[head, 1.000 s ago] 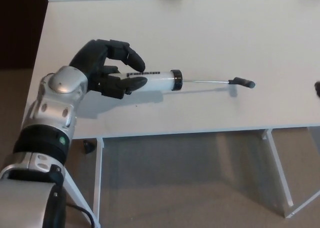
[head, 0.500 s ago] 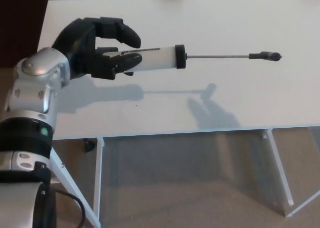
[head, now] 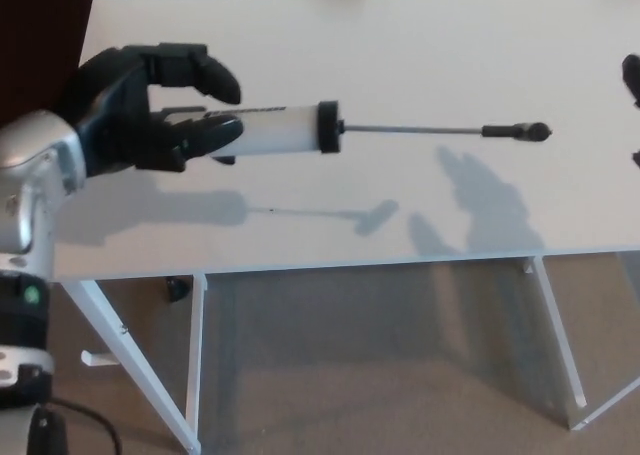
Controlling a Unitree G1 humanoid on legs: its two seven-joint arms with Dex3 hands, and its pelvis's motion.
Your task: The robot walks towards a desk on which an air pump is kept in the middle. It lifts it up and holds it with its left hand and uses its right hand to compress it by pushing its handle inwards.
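At nine o'clock the left robot hand (head: 150, 110) grips the air pump (head: 285, 130), held level above the white counter (head: 400, 45). Its rod runs toward three o'clock, handle (head: 515, 131) drawn out. The right robot hand (head: 632, 80) barely shows; grip unclear.

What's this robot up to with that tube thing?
The left robot hand is holding an air pump by its white barrel, lifted clear of the white desk; its shadow falls on the desktop below. The pump lies level, with its thin rod pulled out and the dark handle at the far end. The right robot hand barely shows at the picture's edge and is not touching the handle, so no pushing is under way.
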